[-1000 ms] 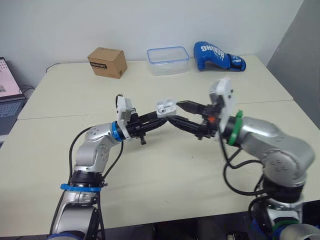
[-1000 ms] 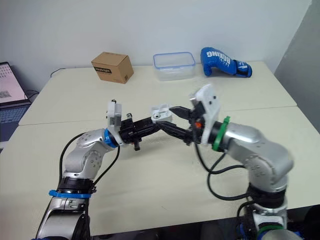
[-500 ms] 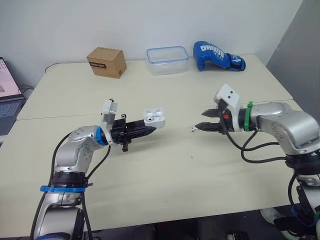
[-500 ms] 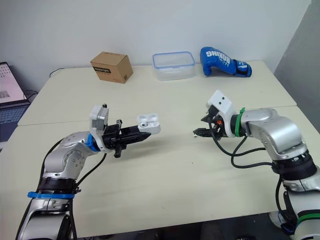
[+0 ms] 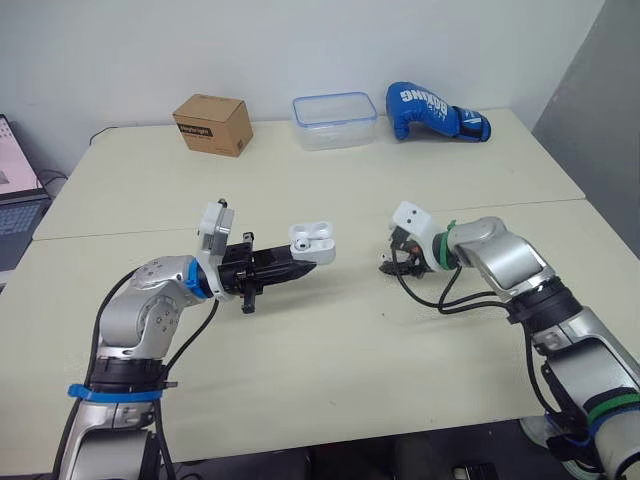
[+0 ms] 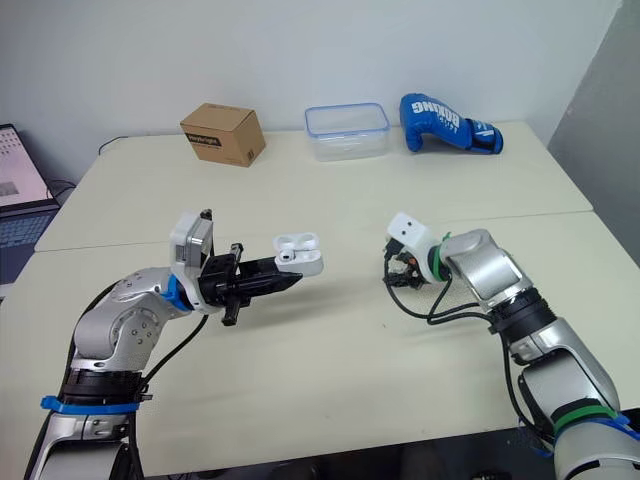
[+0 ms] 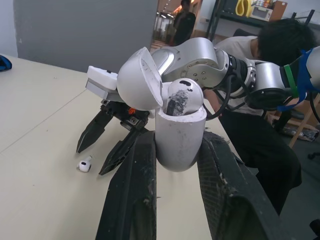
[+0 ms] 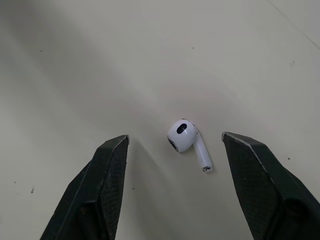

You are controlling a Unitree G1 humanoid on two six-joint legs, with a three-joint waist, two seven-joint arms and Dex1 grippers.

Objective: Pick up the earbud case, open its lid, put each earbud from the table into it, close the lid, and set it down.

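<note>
My left gripper (image 5: pixel 300 264) is shut on the white earbud case (image 5: pixel 312 242), held above the table left of centre. Its lid stands open, and one earbud (image 7: pixel 181 96) sits in a slot. A second white earbud (image 8: pixel 186 140) lies on the table to the right of the case. My right gripper (image 5: pixel 387 266) is open and low over the table, with one finger on each side of that earbud and touching neither it nor the case. The left wrist view also has the right gripper (image 7: pixel 91 161) right beside the loose earbud (image 7: pixel 85 164).
A cardboard box (image 5: pixel 213 124), a clear plastic container (image 5: pixel 335 120) and a blue boxing glove (image 5: pixel 435 113) stand along the table's far edge. A laptop (image 5: pixel 15 190) sits at the far left. A person (image 7: pixel 260 100) sits beyond the table in the left wrist view.
The right gripper left the case, swung out to the right, then came down and inward over the loose earbud. The left arm drew the open case back to the left.
</note>
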